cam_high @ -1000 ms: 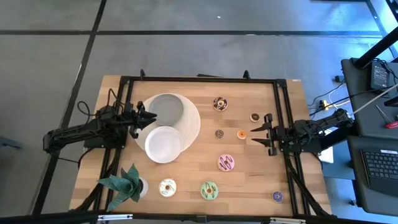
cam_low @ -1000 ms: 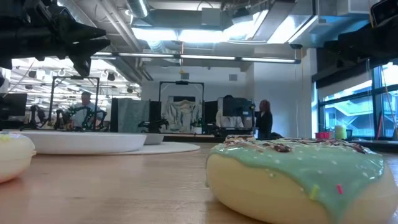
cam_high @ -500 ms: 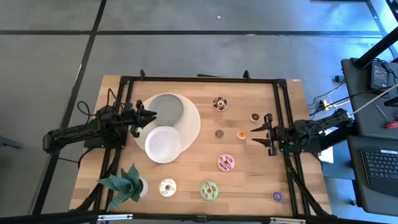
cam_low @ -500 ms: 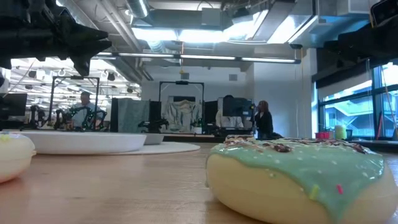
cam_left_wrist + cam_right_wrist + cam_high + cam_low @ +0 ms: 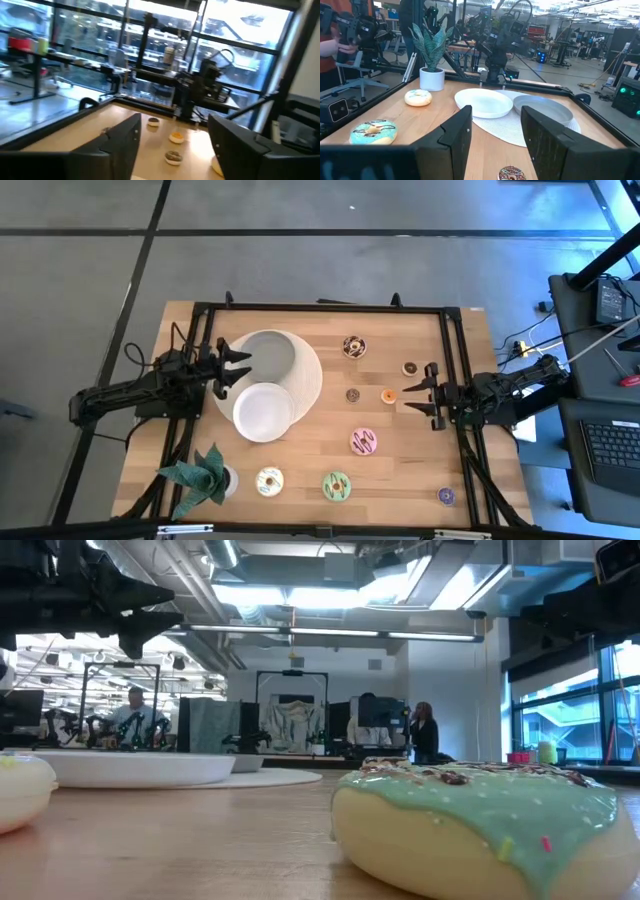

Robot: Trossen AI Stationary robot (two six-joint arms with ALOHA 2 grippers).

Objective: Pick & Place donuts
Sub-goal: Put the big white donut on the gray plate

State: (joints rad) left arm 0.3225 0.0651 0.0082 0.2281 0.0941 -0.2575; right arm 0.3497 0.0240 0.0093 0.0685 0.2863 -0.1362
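Observation:
Several donuts lie flat on the wooden table: a chocolate sprinkled one [image 5: 353, 346], a small dark-topped one [image 5: 410, 368], a small chocolate one [image 5: 352, 395], an orange one [image 5: 388, 395], a pink one [image 5: 363, 442], a cream one [image 5: 269, 480], a green one [image 5: 337, 486] and a purple one [image 5: 446, 496]. My left gripper [image 5: 238, 367] is open and hovers by the left rim of the grey plate [image 5: 285, 352]. My right gripper [image 5: 408, 398] is open and sits just right of the orange donut without touching it. In the low view the green donut [image 5: 480, 830] fills the foreground.
One grey plate and one white plate, the smaller one [image 5: 262, 412] overlapping the larger, sit on a round white mat [image 5: 312, 385] at the table's left centre. A potted plant [image 5: 205, 475] stands at the near left corner. A black frame [image 5: 320, 308] rims the table. People [image 5: 422, 730] stand in the room behind.
My left gripper has turned a little and opened wider. The right arm and all the donuts have stayed where they were.

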